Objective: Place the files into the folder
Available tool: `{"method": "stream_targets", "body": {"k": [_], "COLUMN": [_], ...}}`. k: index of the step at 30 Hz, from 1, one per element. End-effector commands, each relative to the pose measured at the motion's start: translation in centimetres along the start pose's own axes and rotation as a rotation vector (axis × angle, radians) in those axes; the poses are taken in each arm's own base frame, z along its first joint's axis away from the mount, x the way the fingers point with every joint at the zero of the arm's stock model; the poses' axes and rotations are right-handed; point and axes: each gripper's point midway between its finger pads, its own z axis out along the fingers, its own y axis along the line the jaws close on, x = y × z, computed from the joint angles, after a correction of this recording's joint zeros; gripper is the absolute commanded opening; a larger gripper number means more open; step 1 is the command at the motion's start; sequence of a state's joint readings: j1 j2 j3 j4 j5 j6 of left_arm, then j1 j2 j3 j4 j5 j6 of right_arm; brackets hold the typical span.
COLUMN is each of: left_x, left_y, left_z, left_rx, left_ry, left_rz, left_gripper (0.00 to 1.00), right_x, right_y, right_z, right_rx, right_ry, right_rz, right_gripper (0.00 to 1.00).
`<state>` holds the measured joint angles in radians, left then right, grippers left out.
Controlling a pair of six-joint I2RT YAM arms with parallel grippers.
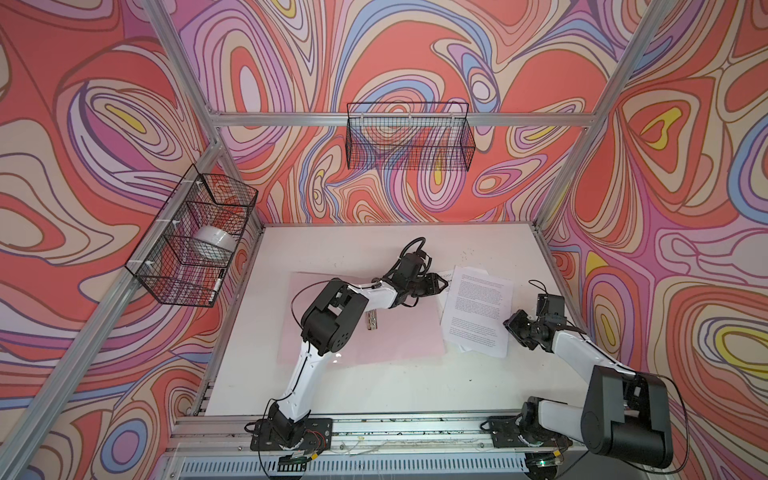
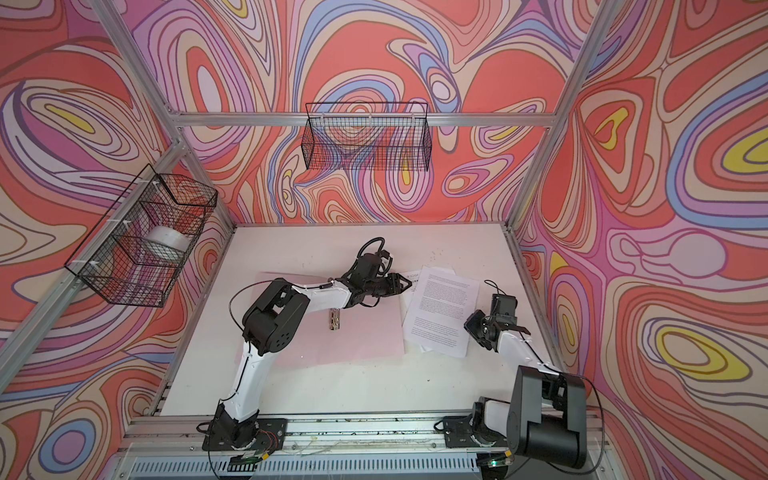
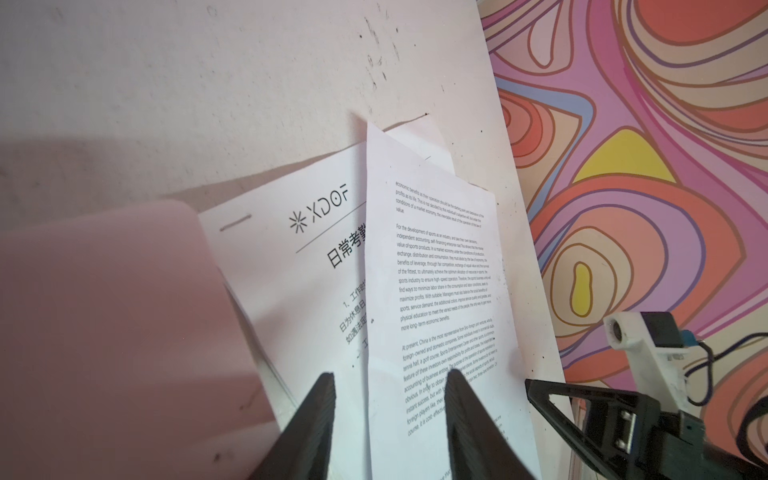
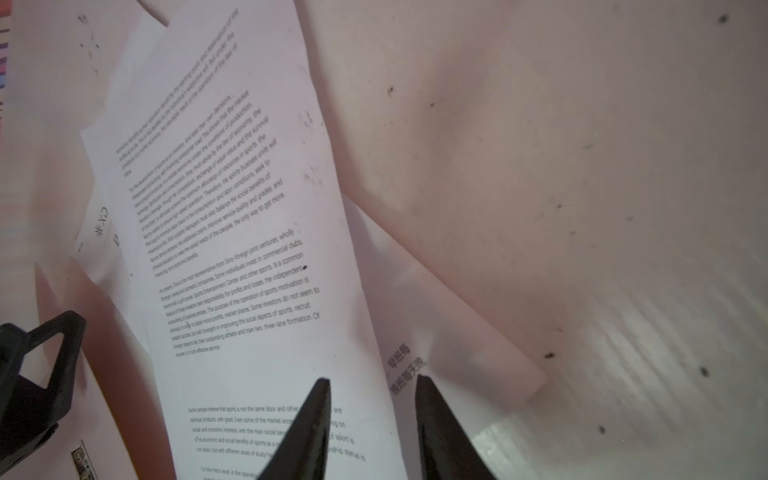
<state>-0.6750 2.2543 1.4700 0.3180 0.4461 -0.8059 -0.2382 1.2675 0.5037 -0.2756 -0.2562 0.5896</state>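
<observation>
1. Files [image 1: 478, 311]: a loose, fanned stack of white printed sheets lies flat on the table [image 1: 374, 386], just right of the folder [image 1: 395, 336] and meeting its right edge. The top sheet carries dense paragraphs. A sheet with a heading and a list [image 3: 324, 257] pokes out beneath it.
2. Handling, as I judge it: the sheets are very light, thin and limp. They will slide over one another and sag or crease if pinched at one corner. Flat on the table they offer no edge to grasp, so an edge must be buckled up or dragged past the table rim.
3. Best hold: the long free edge on the right, with the stack pressed down elsewhere so that it moves as one.
4. Folder: pale pink, lying open and flat, its metal clip [image 1: 372, 321] showing at the spine.
5. Right gripper [image 4: 372, 379]: fingers apart, tips straddling the top sheet's right edge, nothing clamped.
6. Left gripper [image 3: 388, 376]: fingers apart, low over the stack's folder-side edge, holding nothing.
</observation>
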Motion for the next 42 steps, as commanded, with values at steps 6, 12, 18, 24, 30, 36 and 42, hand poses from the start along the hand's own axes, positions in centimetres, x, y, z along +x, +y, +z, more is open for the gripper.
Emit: {"method": "stream_targets", "body": {"k": [6, 12, 18, 24, 30, 36, 42], "left_x": [-0.4, -0.4, -0.3, 0.0, 0.3, 0.4, 0.5], "left_y": [0.7, 1.2, 1.7, 2.3, 2.8, 3.3, 3.4], "left_z": [0.7, 1.1, 1.4, 1.6, 1.7, 1.6, 1.6], "left_rx": [0.022, 0.03, 0.033, 0.038, 0.032, 0.034, 0.035], "left_ry": [0.002, 0.003, 0.005, 0.009, 0.015, 0.014, 0.014], "left_rz": [-0.017, -0.035, -0.048, -0.069, -0.081, -0.098, -0.1], "left_gripper": [0.43, 0.43, 0.43, 0.42, 0.41, 0.4, 0.4], "right_x": [-0.2, 0.0, -0.2, 0.2, 0.7, 1.1, 1.3], "right_y": [0.4, 0.9, 1.8, 2.2, 3.0, 3.1, 3.1], "right_z": [1.0, 1.2, 0.9, 1.2, 1.7, 2.1, 2.4], "right_rx": [-0.01, -0.046, -0.086, -0.124, -0.188, -0.212, -0.219], "right_ry": [0.048, 0.06, 0.059, 0.072, 0.094, 0.117, 0.119], "right_rz": [0.019, 0.039, 0.035, 0.041, 0.069, 0.09, 0.104], "right_gripper": [0.36, 0.36, 0.34, 0.33, 0.31, 0.28, 0.26]}}
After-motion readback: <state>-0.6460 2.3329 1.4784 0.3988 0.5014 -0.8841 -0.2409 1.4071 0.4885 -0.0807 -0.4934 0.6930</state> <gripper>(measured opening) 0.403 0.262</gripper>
